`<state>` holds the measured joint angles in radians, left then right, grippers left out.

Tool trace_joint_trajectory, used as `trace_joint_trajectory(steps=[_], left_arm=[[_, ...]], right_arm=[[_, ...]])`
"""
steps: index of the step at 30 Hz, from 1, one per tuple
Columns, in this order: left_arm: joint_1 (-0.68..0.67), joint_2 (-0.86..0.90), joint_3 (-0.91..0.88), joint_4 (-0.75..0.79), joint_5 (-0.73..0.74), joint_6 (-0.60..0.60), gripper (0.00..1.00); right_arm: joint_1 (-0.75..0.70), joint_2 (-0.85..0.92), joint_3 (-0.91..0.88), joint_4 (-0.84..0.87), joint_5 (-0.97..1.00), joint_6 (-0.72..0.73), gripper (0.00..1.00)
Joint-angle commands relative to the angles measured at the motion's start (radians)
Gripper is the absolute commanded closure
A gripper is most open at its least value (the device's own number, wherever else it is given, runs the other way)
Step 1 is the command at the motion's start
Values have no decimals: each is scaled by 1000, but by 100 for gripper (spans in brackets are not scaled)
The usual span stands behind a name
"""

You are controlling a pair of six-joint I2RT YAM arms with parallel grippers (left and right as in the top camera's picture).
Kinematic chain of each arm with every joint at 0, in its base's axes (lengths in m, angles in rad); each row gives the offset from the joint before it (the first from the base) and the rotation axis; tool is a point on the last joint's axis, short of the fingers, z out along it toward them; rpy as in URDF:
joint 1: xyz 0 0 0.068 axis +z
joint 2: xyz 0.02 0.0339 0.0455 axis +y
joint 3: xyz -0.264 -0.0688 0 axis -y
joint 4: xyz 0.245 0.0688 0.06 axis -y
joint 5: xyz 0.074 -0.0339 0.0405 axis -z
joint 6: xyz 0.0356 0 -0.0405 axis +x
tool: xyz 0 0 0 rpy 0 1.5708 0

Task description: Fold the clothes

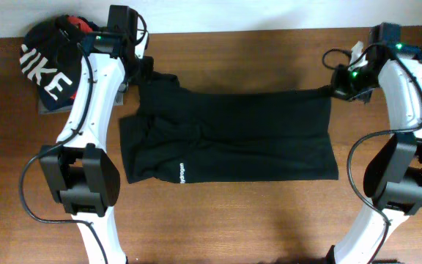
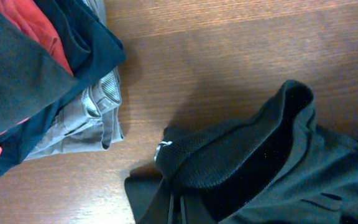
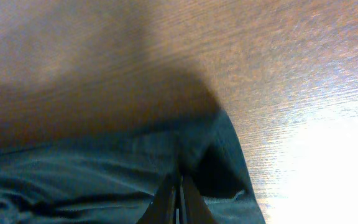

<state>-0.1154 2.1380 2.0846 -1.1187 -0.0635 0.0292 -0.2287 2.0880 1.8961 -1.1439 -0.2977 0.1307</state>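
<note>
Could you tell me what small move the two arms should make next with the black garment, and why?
Probably lift both far corners slightly and draw them toward the near edge. The left gripper and right gripper each look shut on a far corner of the black garment, which lies spread out.

Brown bench (image 1: pixel 269 220) with fine, lighter wood grain, washed pale and whitish where light glares on it. Plain black leggings (image 1: pixel 233 136) carry a short line of small white lettering (image 1: pixel 182 173) and a small white round logo (image 2: pixel 161 151); one band of the black cloth shows a fine dotted mesh weave. Black top (image 1: pixel 39 40) with big white block letters. Red garment (image 2: pixel 33 25), dark navy garment (image 2: pixel 89 46), pale grey garment (image 2: pixel 82 121) with ribbed lines. Left arm (image 1: pixel 86 103) and right arm (image 1: pixel 412 88) are white with black joints, each showing a small green light (image 1: pixel 354 72).
</note>
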Motion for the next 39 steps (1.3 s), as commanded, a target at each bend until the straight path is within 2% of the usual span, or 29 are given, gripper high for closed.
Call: trace_joint_trajectory(steps=[1,8,20,32,39], left_arm=[[7,-36,64,-18,19,-14,99],[8,-89,82,-51,15,-12,99],[8,-90,80,-255,19,-42,99],[6,-90,75,-455,23,-60,99],[7,-90,74,-552,23,-60,99]], right_arm=[[-8,0,62,-35,-6,-4,96],[-9,-2,62,-56,-5,-3,96],[-16,-11,62,-163,-5,-2,96],[-80,-51,62,-371,-5,4,96],[-80,-72,62,-428,25,-4,96]])
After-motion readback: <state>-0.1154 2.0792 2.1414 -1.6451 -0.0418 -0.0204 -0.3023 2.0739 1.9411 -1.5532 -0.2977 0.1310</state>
